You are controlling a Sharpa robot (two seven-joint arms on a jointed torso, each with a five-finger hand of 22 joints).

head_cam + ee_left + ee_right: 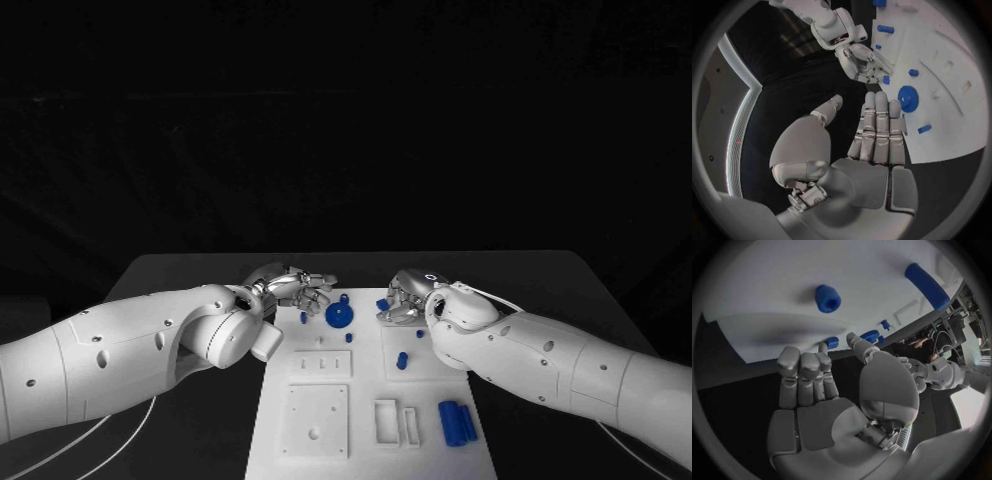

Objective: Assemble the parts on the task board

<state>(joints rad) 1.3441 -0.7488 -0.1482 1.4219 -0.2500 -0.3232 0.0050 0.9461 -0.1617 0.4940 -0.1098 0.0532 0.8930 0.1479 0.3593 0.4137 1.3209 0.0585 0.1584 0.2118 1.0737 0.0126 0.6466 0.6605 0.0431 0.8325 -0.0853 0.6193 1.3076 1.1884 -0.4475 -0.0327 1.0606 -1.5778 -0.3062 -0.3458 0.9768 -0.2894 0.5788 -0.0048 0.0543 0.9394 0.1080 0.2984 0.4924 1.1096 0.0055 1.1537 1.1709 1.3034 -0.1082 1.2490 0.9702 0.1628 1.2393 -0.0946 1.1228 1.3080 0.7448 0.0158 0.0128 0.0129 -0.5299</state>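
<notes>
A: Head view: the task board lies mid-table, a blue gear standing near its far edge, loose blue pegs at the near right corner.

B: And the hands?

A: Left hand is beside the gear, fingers straight and empty. Right hand curls over a small blue part; whether it grips it, I can't tell.

B: Next?

A: Probably seating that part, which wants careful alignment. Black table, dark room beyond.

Task board sits mid-table, running from 6 o'clock edge toward centre. Round gear-like part on board's far end, at 12. Left hand just beyond it at 11, right hand at 1. Small peg mid-board, toward 3. Two long parts side by side at 4–5.
</notes>
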